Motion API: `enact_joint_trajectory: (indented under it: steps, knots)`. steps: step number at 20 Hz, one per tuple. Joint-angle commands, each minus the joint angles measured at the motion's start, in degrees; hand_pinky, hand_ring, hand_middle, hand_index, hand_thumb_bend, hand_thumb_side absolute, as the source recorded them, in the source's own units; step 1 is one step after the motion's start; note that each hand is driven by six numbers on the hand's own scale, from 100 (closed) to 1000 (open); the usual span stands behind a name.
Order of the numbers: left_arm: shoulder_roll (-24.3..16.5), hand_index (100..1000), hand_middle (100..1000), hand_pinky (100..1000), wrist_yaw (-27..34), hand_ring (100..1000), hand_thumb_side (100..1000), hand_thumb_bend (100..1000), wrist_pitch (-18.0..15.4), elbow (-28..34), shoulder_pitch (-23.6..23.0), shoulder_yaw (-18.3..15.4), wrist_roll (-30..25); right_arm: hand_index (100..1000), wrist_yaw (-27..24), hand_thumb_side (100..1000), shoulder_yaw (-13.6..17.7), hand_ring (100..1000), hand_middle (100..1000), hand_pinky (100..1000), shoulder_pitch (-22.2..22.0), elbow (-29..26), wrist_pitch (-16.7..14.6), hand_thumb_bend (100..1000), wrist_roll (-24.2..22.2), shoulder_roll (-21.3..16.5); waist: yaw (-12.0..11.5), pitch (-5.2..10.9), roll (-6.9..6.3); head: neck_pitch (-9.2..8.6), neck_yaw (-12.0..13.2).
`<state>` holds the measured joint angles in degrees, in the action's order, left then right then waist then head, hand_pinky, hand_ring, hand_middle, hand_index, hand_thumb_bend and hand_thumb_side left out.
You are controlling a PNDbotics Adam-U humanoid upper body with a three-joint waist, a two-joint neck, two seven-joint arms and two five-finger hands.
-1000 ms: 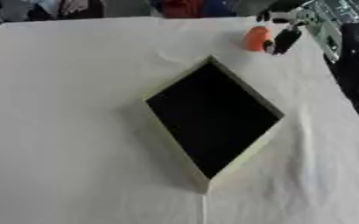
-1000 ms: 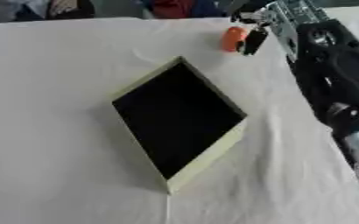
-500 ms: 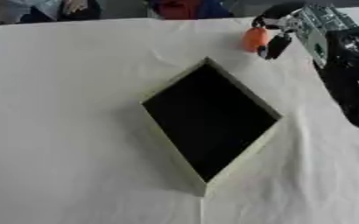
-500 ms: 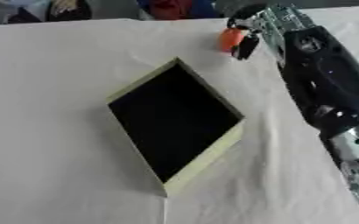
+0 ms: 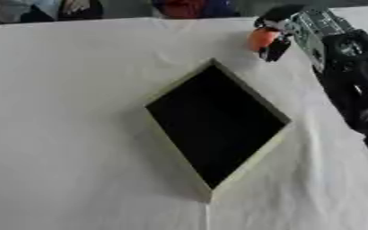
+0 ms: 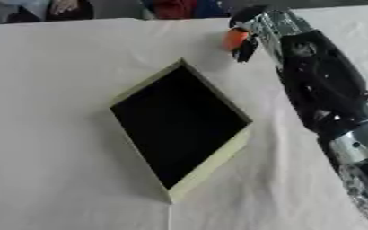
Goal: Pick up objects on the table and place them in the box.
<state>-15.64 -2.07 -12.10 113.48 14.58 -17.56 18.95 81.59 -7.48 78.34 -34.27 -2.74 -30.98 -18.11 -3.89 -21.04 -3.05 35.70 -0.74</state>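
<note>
Right robot hand (image 6: 254, 27) reaches in from the right side, at the far end of the surface (image 5: 69, 134), arm stretched along the right edge. Its dark fingers (image 5: 275, 47) are curled around a small orange object (image 5: 259, 38), pinching it; the object sits on the hand's left side, apparently just above the white cloth, though contact with the cloth can't be told. Box (image 5: 254, 157), cream walls and black inside, lies open and askew like a diamond, below and to the left of the hand, its far corner near the fingertips but apart from them. Nothing visible inside the box. Left robot hand shows in neither view.
</note>
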Motion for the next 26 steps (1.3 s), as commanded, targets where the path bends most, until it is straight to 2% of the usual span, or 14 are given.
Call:
enact_joint_trajectory:
  steps: [1, 6, 9, 11, 12, 14, 19, 26]
  knots:
    - [-0.58, 805, 731, 639, 0.26, 672, 674, 100, 0.0, 1.12, 0.13, -0.65, -0.24, 1000, 1.15, 284, 0.71, 932, 896, 989, 1.62, -0.23, 1.0, 100, 0.9, -0.55, -0.16, 0.97, -0.06, -0.75, -0.35]
    - [-0.32, 805, 731, 639, 0.26, 670, 674, 100, 0.04, 1.12, -0.12, -0.65, -0.42, 1000, 2.23, 274, 1.33, 926, 879, 985, 1.49, 0.57, 2.35, 100, 1.08, -0.49, -0.44, 0.74, -0.24, -0.7, -0.61]
    - [-0.31, 805, 731, 639, 0.24, 670, 674, 100, 0.03, 1.12, -0.28, -0.71, -0.41, 999, 2.32, 217, 1.63, 905, 806, 968, 1.47, 0.46, 2.7, 100, 1.15, -0.54, -0.51, 0.7, -0.33, -0.34, -0.59]
    - [-0.3, 805, 731, 638, 0.25, 669, 674, 100, 0.06, 1.12, -0.26, -0.67, -0.45, 895, 1.39, 114, 1.74, 864, 696, 944, 1.47, -0.42, 2.66, 100, 2.47, -0.49, -0.44, 0.71, -0.36, -0.21, -0.51]
    - [-0.3, 805, 731, 638, 0.25, 669, 674, 100, 0.09, 1.12, -0.26, -0.65, -0.48, 808, 0.9, 100, 1.61, 827, 592, 932, 1.42, -0.77, 2.69, 100, 3.5, -0.52, -0.4, 0.72, -0.36, -0.2, -0.48]
    - [-0.33, 805, 730, 639, 0.26, 668, 673, 100, 0.07, 1.12, -0.2, -0.6, -0.57, 711, 0.81, 100, 1.16, 773, 509, 875, 1.37, -1.47, 3.39, 100, 6.29, -0.56, -0.34, 0.78, -0.37, -0.28, -0.48]
    - [-0.27, 804, 730, 638, 0.35, 667, 673, 100, 0.14, 1.12, -0.23, -0.57, -0.66, 596, -0.26, 100, 0.78, 713, 487, 763, 1.18, -1.65, 4.65, 100, 12.22, -0.07, -0.31, 0.92, -0.39, -0.24, -0.39]
    - [-0.42, 804, 730, 637, 0.4, 667, 672, 100, 0.21, 1.12, -0.15, -0.62, -0.65, 567, -6.51, 100, -0.56, 685, 476, 716, 1.66, -4.08, 6.16, 100, 14.02, -0.15, 0.14, 1.28, -0.34, 0.13, -0.32]
